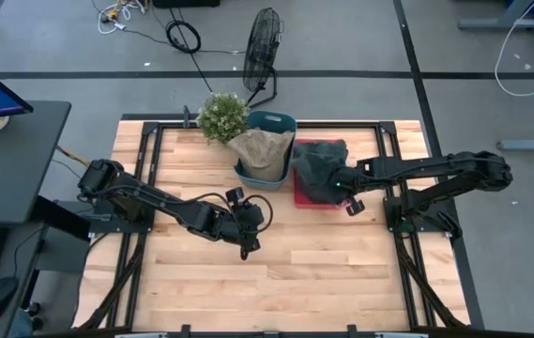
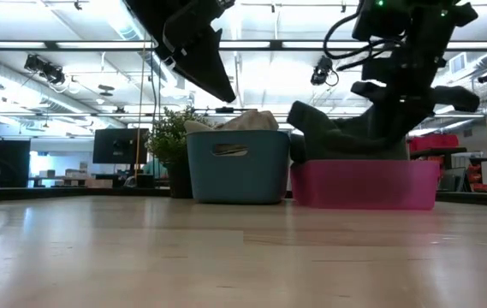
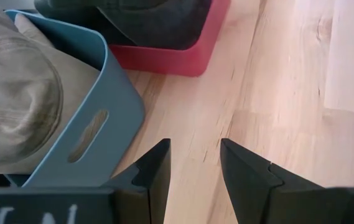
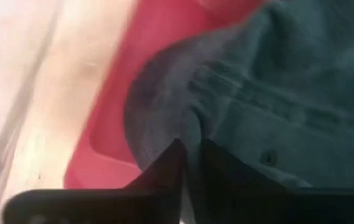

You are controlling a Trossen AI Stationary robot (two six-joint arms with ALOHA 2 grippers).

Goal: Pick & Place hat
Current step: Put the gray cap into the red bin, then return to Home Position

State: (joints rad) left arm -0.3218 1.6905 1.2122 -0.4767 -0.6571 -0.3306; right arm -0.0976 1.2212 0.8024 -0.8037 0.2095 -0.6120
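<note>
The right gripper [image 1: 341, 181] reached in from the right side of the wooden surface [image 1: 285, 272] to the dark grey-green hat [image 1: 319, 167], which lay heaped in the pink tray [image 1: 300, 198] near the far edge. In the right wrist view its fingers [image 4: 164, 171] stood nearly together with a fold of the hat's cloth pinched between them; the hat [image 4: 276, 93] filled most of that view, with the tray's red wall [image 4: 108, 130] beside it. In the low view the hat [image 2: 346, 137] rose above the tray's rim [image 2: 363, 184], and the right gripper [image 2: 389, 103] came down onto it from above.

Just to the left of the pink tray stood a blue bin [image 1: 265, 148] holding a tan hat [image 1: 263, 150]; the two containers sat side by side, touching or nearly so. A small potted plant [image 1: 222, 115] stood at the bin's far left corner.

The left gripper [image 1: 248, 230] hung above the bare middle of the surface, nearer than the bin and apart from both containers. In the left wrist view its fingers [image 3: 155, 171] were spread with a clear gap and held nothing; beyond them appeared the blue bin's handle slot [image 3: 88, 137], the tan hat [image 3: 15, 106] and a corner of the pink tray [image 3: 164, 59].
</note>
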